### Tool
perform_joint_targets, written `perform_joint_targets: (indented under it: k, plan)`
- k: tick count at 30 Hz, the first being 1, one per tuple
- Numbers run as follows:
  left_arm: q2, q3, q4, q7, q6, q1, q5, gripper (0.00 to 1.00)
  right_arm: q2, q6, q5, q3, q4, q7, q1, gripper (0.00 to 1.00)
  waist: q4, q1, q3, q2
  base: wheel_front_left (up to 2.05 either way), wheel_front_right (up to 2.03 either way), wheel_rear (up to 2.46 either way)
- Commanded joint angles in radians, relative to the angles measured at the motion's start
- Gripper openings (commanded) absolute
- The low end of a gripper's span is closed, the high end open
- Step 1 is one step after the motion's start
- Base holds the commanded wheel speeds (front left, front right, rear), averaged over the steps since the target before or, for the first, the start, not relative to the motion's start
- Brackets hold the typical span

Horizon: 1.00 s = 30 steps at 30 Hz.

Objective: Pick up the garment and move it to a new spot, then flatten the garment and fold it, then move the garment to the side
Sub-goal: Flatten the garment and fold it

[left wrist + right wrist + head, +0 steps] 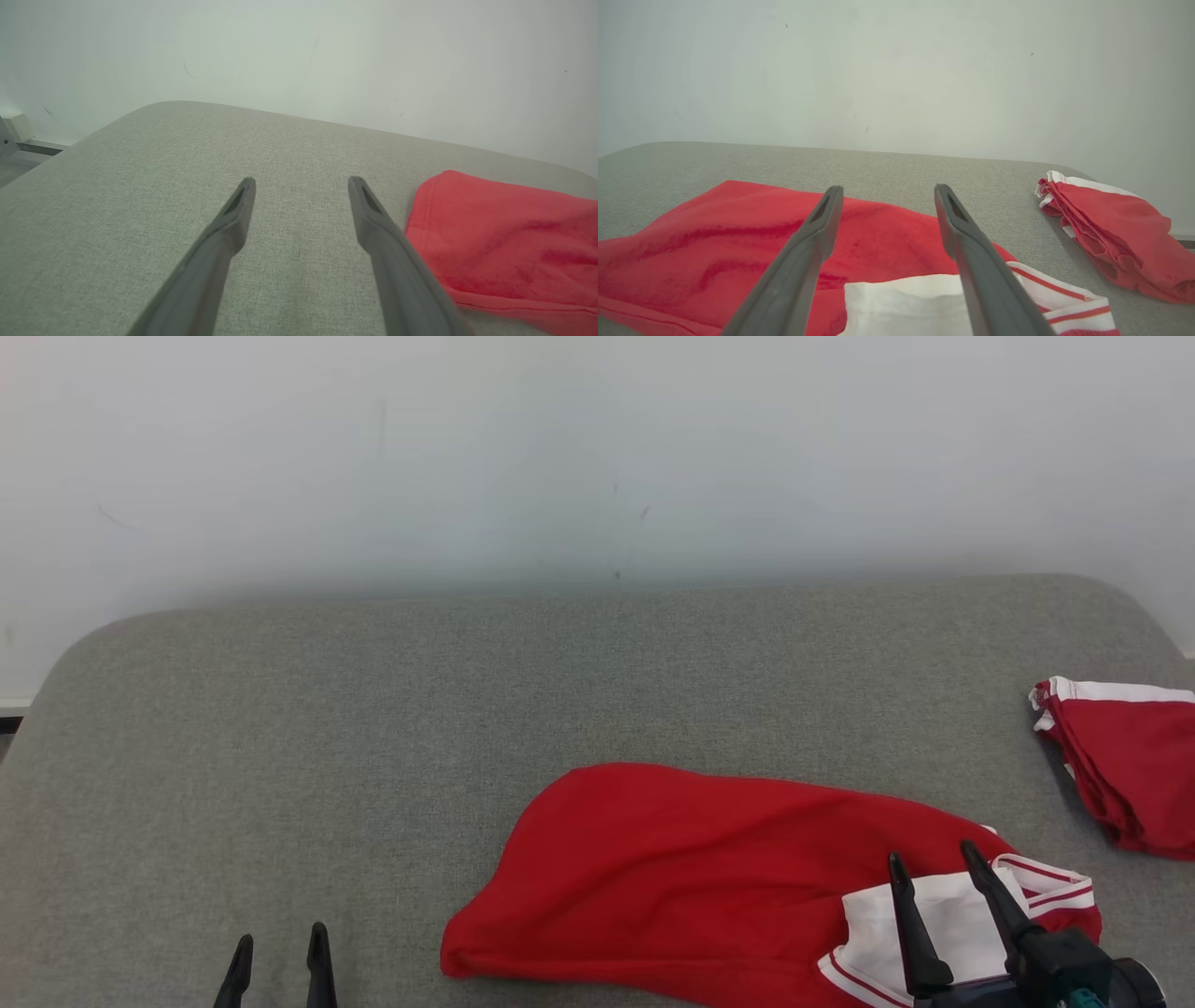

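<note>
Mostly bare, the gray cushion (373, 728) lies open from 9 to 12 o'clock, its rounded far edge meeting the white wall (560, 448). At 5 o'clock the red garment (709, 868) lies rumpled; a second folded garment (1130, 765) sits at 3 o'clock by the edge. At 7 o'clock the left gripper (282, 935) spreads wide over bare fabric, holding nothing. The right gripper (933, 853), equally wide and empty, is over the garment's white panel; contact unclear.

Garment (691, 868): red, with a white panel and red-striped white trim at its right end. Lies loosely spread on the grey cushion (373, 728), front-right area, long axis left to right. Not flat: shallow wrinkles run across the body and the trim end is bunched. Left end is rounded. Not folded yet.
</note>
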Motion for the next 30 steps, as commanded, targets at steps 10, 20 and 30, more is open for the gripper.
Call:
perform_joint_targets:
  k: [10, 20, 30]
  plan:
    - [0.002, -0.010, -0.005, -0.003, -0.001, 0.010, -0.005, 1.00, 0.003, 0.000, 0.019, -0.007, 0.000, -0.004, -0.006, 1.00, -0.006, 0.0000, 0.008, 0.0000, 0.00, 0.00, 0.00]
    - [0.016, -0.075, 0.013, -0.003, -0.001, 0.020, -0.042, 1.00, -0.010, 0.000, 0.032, -0.033, 0.017, 0.050, 0.016, 1.00, -0.009, 0.0000, 0.013, 0.0000, 0.00, 0.00, 0.00]
    - [0.097, -0.294, 0.215, -0.003, 0.000, -0.047, -0.138, 1.00, -0.054, 0.000, 0.060, -0.136, 0.022, 0.243, 0.063, 1.00, -0.030, 0.0000, 0.029, 0.0000, 0.00, 0.00, 0.00]
